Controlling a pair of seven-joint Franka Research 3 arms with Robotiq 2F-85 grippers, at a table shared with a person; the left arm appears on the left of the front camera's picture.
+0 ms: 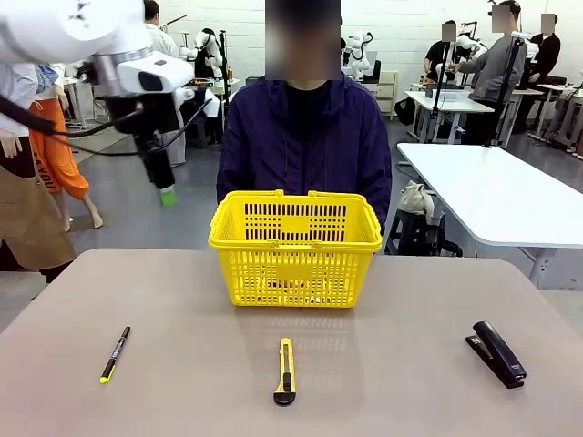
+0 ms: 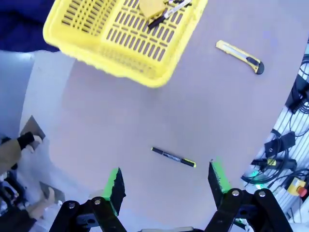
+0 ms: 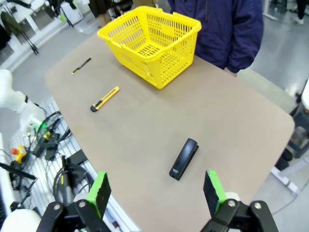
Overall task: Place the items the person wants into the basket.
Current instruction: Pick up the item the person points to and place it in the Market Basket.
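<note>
The yellow basket point(image 1: 296, 246) stands at the table's far middle, in front of the person point(image 1: 305, 137) in a dark jacket. In the left wrist view the basket point(image 2: 120, 36) holds a yellow tape measure point(image 2: 151, 6) and a white marker point(image 2: 170, 8). The black stapler point(image 1: 496, 353) lies flat at the front right, ahead of my right gripper point(image 3: 157, 193), which is open and empty. My left gripper point(image 1: 166, 187) hangs high over the table's far left, left of the basket. It is open point(image 2: 166, 186) with nothing between its fingers.
A yellow-and-black utility knife point(image 1: 285, 371) lies at the front middle of the tan table point(image 1: 383, 391). A black pen with a yellow end point(image 1: 115, 353) lies at the front left. Bare tabletop lies between these things. A white table point(image 1: 501, 191) stands behind on the right.
</note>
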